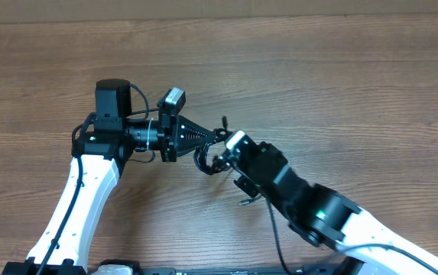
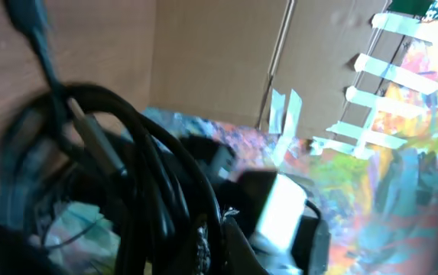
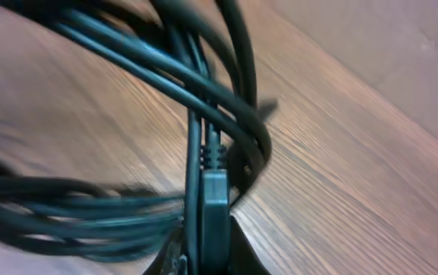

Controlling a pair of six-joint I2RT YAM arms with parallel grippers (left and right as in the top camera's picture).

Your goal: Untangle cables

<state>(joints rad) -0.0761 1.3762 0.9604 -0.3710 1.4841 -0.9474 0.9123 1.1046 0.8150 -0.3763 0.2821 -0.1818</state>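
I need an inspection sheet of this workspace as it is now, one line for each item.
Surface: wooden table, no marks seen.
Job's things: thin black cables, tangled in one bundle between the two grippers; at least two plugs show.
Clutter: nothing seen.
Grippers: left gripper shut, apparently on the cables; right gripper shut on a plug end.
Cables: thicker arm wiring runs along the left arm, apart from the tangle.
Surroundings: cardboard wall behind the table; white tape strips on cardboard.
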